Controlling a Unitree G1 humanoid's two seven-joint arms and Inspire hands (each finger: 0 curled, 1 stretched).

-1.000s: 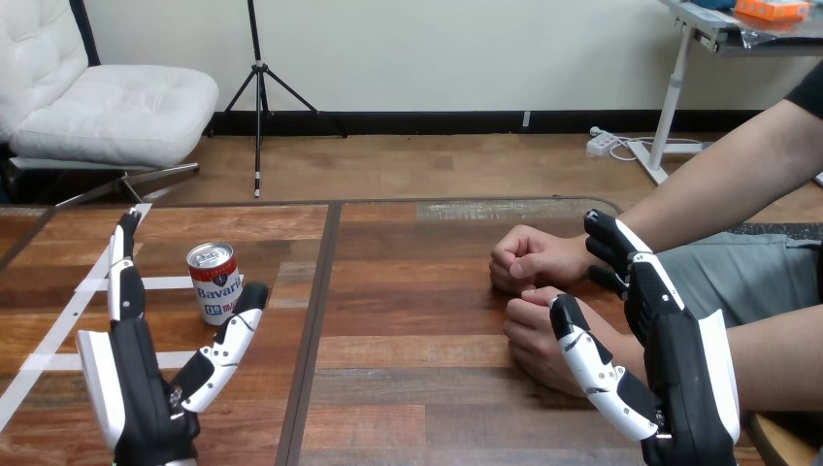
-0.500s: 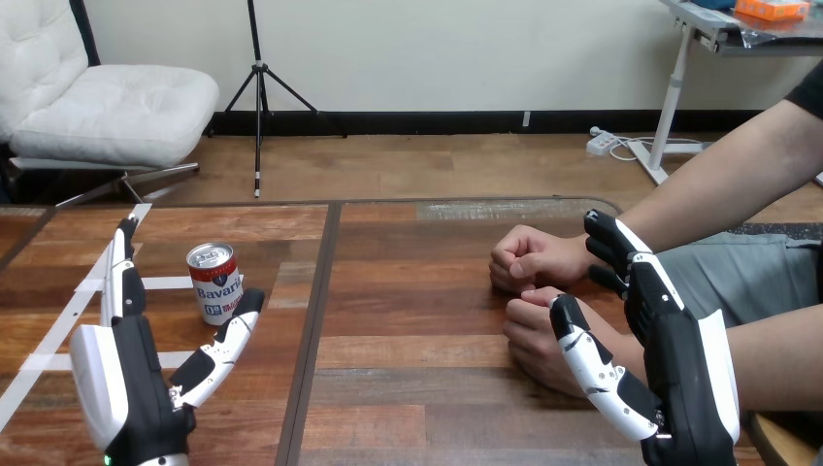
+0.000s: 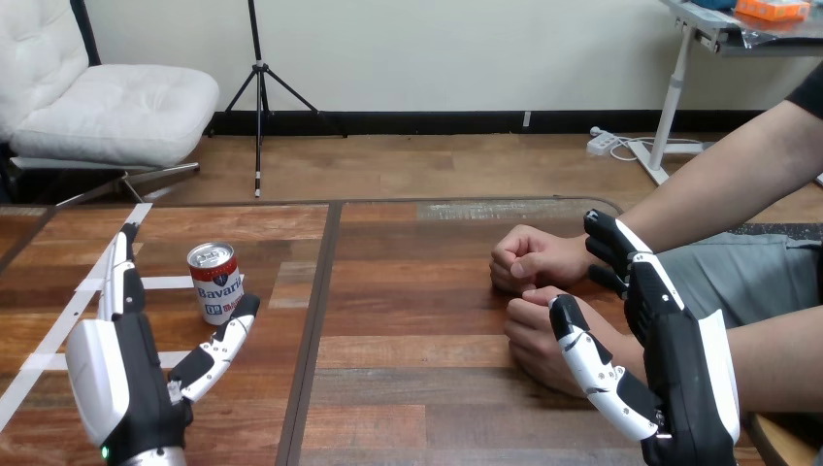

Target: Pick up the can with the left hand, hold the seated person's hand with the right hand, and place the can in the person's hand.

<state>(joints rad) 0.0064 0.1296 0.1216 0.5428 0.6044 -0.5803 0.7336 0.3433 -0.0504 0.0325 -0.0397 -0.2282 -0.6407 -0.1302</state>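
Observation:
A red and white can stands upright on the table's left part. My left hand is below and left of it, open, its straight fingers left of the can and its thumb tip just right of the can's lower part, apart from it. At the right the person's two hands rest as loose fists on the table, the farther person's hand above the nearer person's hand. My right hand is open beside their wrists, its thumb lying over the nearer wrist and its fingers reaching toward the farther one. I see no fingers curled round either.
White tape strips cross the wooden table at the left, under my left hand. A dark seam runs down the table right of the can. The person's forearms come in from the right edge.
My left hand has drawn back a little toward the bottom left, its thumb now lower beside the can. The can, the person's hands and my right hand are unmoved.

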